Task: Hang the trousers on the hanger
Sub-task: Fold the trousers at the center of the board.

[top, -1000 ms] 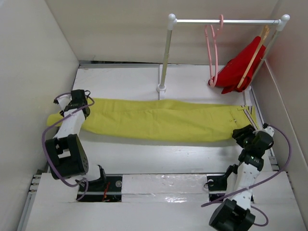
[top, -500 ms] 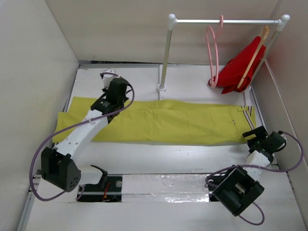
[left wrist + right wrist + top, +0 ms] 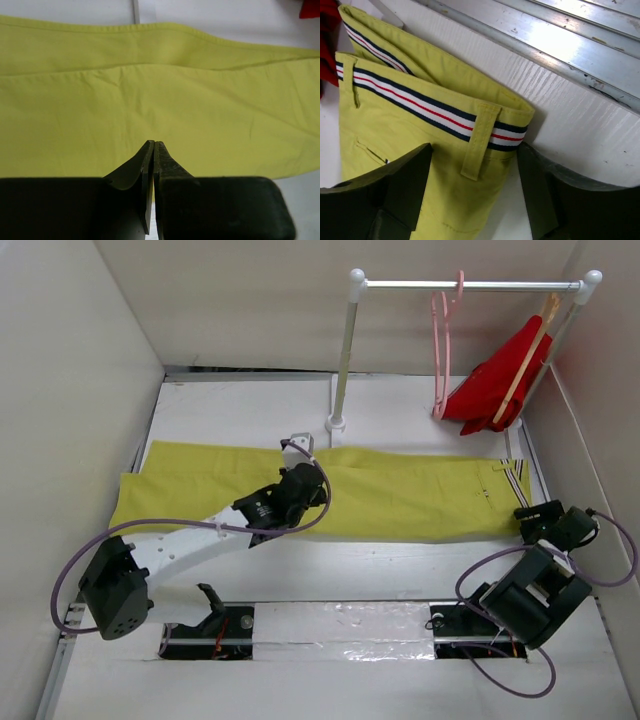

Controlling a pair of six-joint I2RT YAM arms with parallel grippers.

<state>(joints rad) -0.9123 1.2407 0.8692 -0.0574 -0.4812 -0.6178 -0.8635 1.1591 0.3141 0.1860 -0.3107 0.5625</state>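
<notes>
The yellow-green trousers (image 3: 400, 495) lie flat across the table, legs to the left and the striped waistband (image 3: 420, 107) at the right. My left gripper (image 3: 300, 452) hovers over the middle of the legs. Its fingers (image 3: 162, 165) are pressed shut with nothing between them, and the fabric (image 3: 150, 90) spreads out ahead. My right gripper (image 3: 540, 515) is at the waistband's near corner. It (image 3: 475, 165) is open, its fingers either side of the corner and a belt loop (image 3: 479, 142), not closed on them. The pink hanger (image 3: 440, 350) hangs on the rail at the back right.
A rack with a white post (image 3: 345, 350) and base stands behind the trousers. A red garment (image 3: 490, 385) on a wooden hanger hangs beside the pink hanger. Walls close in on the left, the back and the right. A metal rail (image 3: 560, 45) runs by the waistband.
My left arm swung from the legs' left end to their middle and shut. The leg ends now lie spread wider. My right arm dropped back low at the waistband corner with its jaws wider.
</notes>
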